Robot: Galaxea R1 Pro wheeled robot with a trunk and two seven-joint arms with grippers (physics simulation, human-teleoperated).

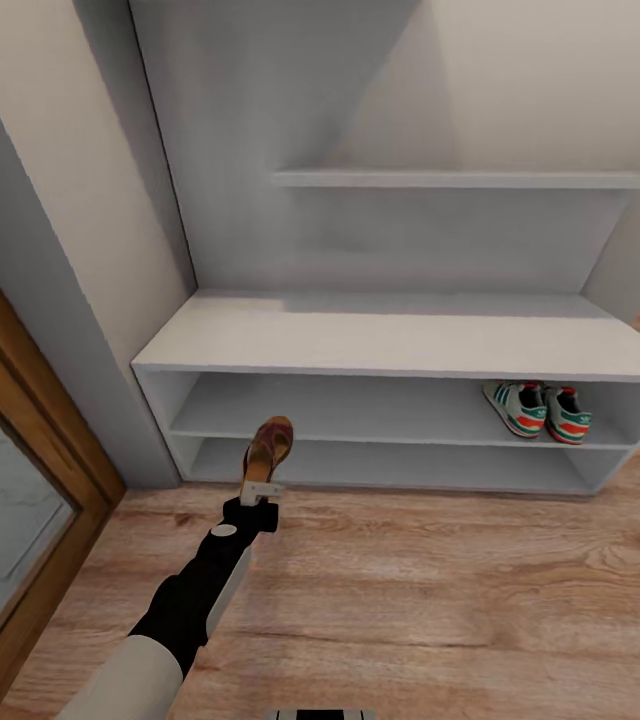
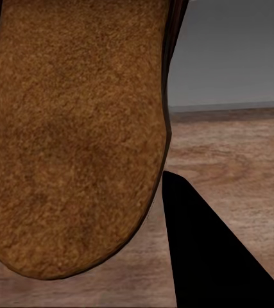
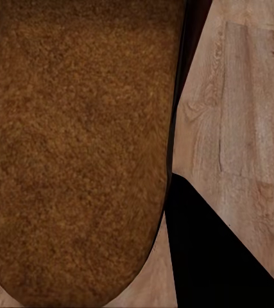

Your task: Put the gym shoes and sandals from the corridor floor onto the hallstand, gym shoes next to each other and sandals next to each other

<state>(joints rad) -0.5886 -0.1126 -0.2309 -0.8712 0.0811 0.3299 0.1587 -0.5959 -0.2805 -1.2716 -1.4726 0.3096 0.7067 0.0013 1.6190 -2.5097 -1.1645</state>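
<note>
Two gym shoes (image 1: 538, 410) already sit side by side on the upper open shelf of the hallstand (image 1: 400, 345), well off to the right of the left gripper (image 1: 261, 492). That gripper is clamped on the heel end of one sandal (image 1: 267, 447), holding it above the corridor floor (image 1: 440, 590) just in front of the rack's left end. From where I stand the sandal's long axis runs straight on from the fingers, toe aimed up and toward the shelves, tan insole facing outward. The right wrist view shows a second sandal (image 3: 79, 147) pressed close against its camera, so the right gripper seems to grip it too, though its fingers are partly hidden and I cannot tell for sure. The sandal step looks underway; next, the left arm should reach forward and lay its sandal flat on a shelf.
</note>
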